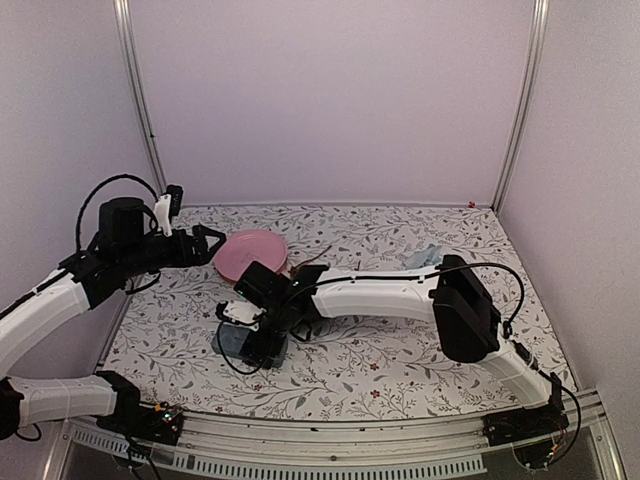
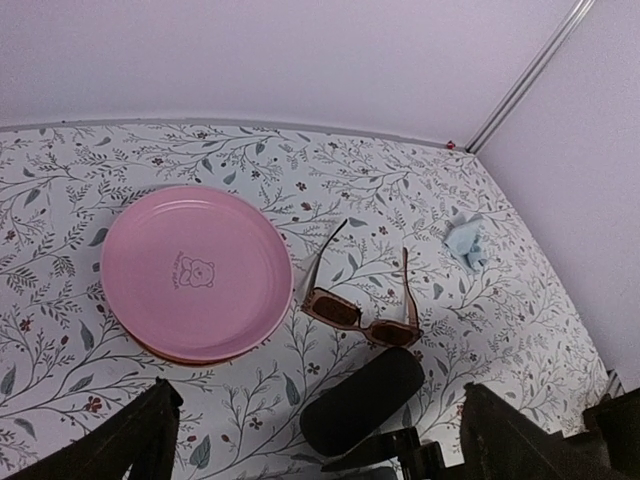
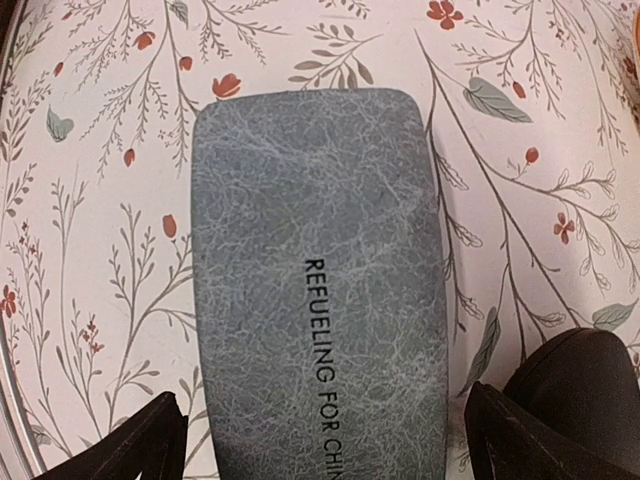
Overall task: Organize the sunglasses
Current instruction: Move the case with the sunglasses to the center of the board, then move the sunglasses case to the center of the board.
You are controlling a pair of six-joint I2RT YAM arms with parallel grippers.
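From overhead, my left end effector hovers just beside a round pink plastic plate on the floral-patterned worktop. My right end effector hangs low over a grey-blue rectangular textured case near the front edge. Through the left wrist camera my fingers stand spread wide with nothing between them. The reddish-brown sunglasses with dark lenses lie on the worktop between the plate and a crumpled pale-blue cloth, just beyond a black oblong hard case. Their thin arms are unfolded, pointing toward the far wall, so I judge they need folding before any case takes them. Through the right wrist camera my fingers are spread either side of the grey-blue case, which lies shut with its lettering up — just opened, I think, to let go of its long sides. A pale, near-transparent pair I cannot find in any view.
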